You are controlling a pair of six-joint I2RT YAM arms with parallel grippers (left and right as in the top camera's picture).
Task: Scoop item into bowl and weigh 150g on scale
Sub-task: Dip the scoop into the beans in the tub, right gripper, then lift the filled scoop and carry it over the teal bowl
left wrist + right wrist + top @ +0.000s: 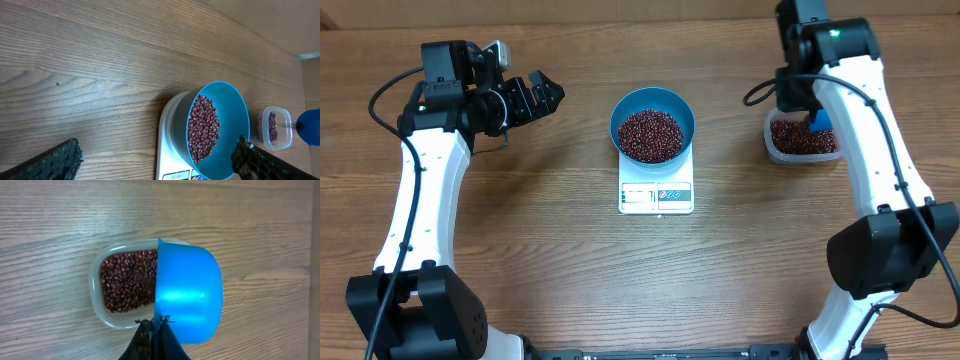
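Observation:
The blue bowl stands on the white scale at the table's middle and holds a heap of red-brown beans. From the left wrist view the bowl and its beans appear between the wide-apart fingers. My left gripper is open and empty, left of the bowl. My right gripper is shut on the rim of a small blue cup, held over the clear tub of beans. In the overhead view that tub is at the right, partly hidden by the arm.
Bare wooden table surrounds the scale on the left and front. The right arm's base sits at the right front, the left arm's base at the left front.

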